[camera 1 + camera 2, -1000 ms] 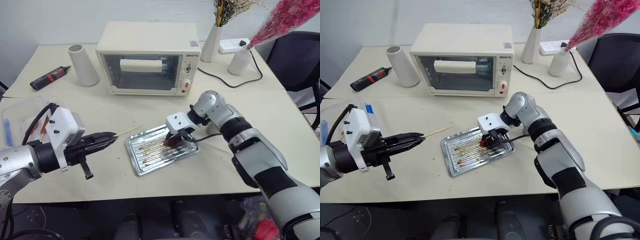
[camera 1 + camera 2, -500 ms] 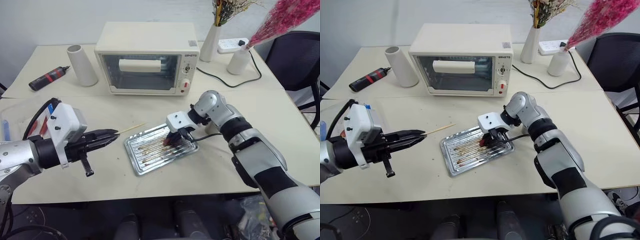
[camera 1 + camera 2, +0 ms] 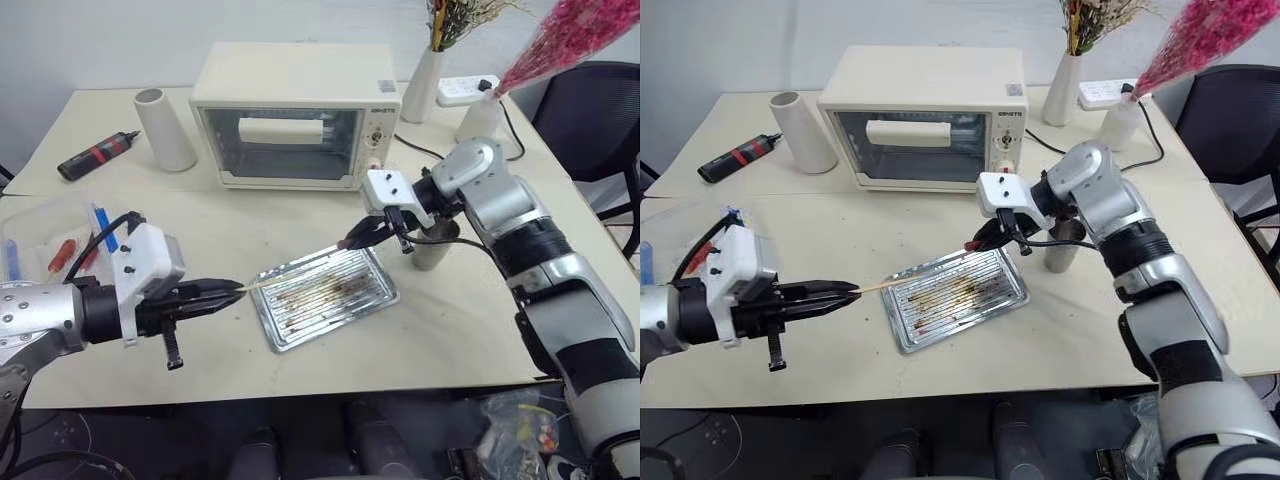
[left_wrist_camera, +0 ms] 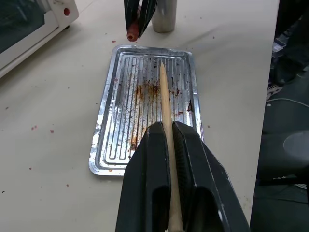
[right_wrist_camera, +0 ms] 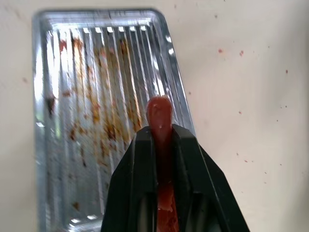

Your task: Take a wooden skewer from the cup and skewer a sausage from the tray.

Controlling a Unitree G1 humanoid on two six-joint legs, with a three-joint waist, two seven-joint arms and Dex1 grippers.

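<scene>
My left gripper [image 3: 235,290] is shut on the wooden skewer [image 4: 163,92], low over the table left of the tray [image 3: 325,295]. The skewer's pointed tip reaches over the tray's ridged base. The tray's ridged base carries brown grease streaks and nothing else. Above the tray's far right corner, my right gripper [image 3: 350,240] is shut on the red-brown sausage [image 5: 158,113], whose end pokes out past the fingertips. The steel cup [image 3: 432,250] stands just right of the tray, partly behind my right wrist.
A cream toaster oven [image 3: 295,115] stands behind the tray, with a white cylinder [image 3: 167,130] and a black-and-red tool [image 3: 97,155] to its left. A clear plastic box [image 3: 40,230] sits at the left edge. Two white vases [image 3: 422,85] [image 3: 480,120] stand at the back right.
My right gripper closed on the sausage and lifted it off the tray, uncovering the cup. My left gripper turned slightly toward the tray, still holding the skewer.
</scene>
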